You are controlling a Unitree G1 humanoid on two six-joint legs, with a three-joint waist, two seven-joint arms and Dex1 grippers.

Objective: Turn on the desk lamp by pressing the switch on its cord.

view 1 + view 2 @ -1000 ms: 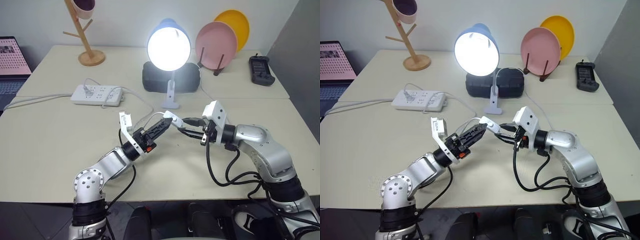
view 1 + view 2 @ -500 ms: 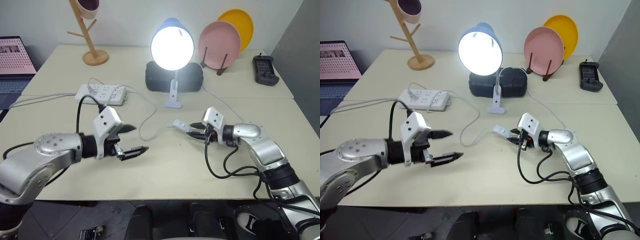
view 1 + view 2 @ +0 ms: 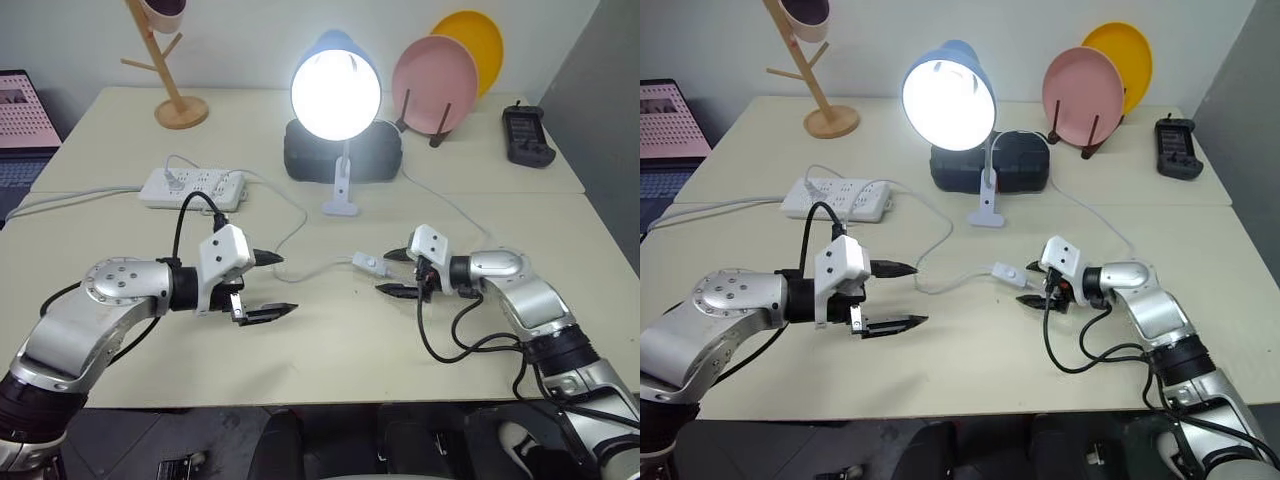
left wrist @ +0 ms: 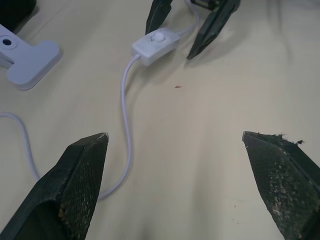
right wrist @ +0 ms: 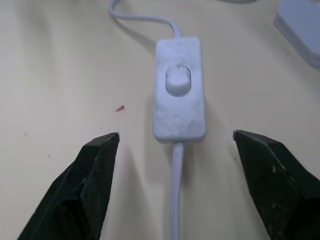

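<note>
Since the earlier frames, the right gripper (image 3: 395,273) has let go of the switch (image 3: 369,264) and now stands wide open and empty, its two black fingers apart just beside the switch, which lies flat on the cream table (image 3: 330,340) with its button facing up. That switch sits on the thin white cord (image 3: 300,268) in front of the desk lamp (image 3: 336,90), whose bulb glows bright under its light-blue shade. Well off to the switch's left, the left gripper (image 3: 273,285) hovers over the table with its fingers spread wide, holding nothing.
</note>
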